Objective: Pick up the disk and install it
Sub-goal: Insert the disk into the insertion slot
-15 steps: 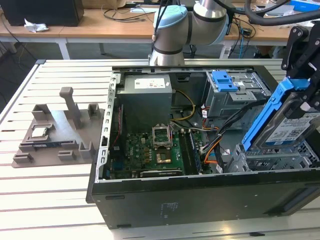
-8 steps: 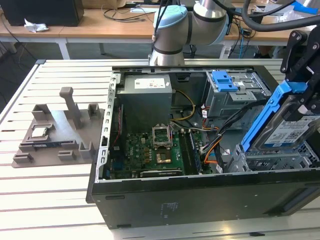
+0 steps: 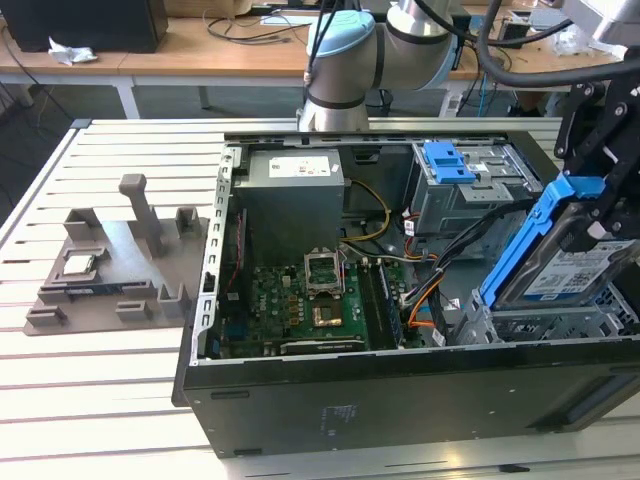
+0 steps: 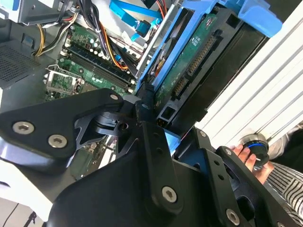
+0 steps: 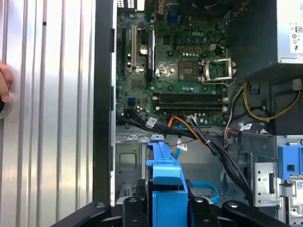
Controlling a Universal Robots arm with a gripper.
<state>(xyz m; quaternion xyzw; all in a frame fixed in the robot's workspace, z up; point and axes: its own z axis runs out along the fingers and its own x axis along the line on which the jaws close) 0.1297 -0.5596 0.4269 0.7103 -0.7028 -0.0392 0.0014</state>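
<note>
The disk (image 3: 565, 265), a silver hard drive with a white-and-blue label in a blue plastic carrier, hangs tilted over the grey drive bay (image 3: 540, 322) at the front corner of the open computer case, on the exterior view's right. My black gripper (image 3: 592, 212) is shut on its upper end. The second wrist view faces the disk's green circuit-board side (image 4: 199, 47), with a black finger (image 4: 151, 142) against it. In the first wrist view the blue carrier (image 5: 165, 184) stands between the fingers, above the case floor.
The case (image 3: 400, 400) lies open on a white slatted table, with the motherboard (image 3: 310, 300), orange and black cables (image 3: 430, 290) and a blue-latched grey cage (image 3: 448, 162) inside. A grey fixture (image 3: 110, 265) holding a CPU chip (image 3: 80, 263) sits on the exterior view's left. A person's hand (image 4: 246, 153) rests on the table.
</note>
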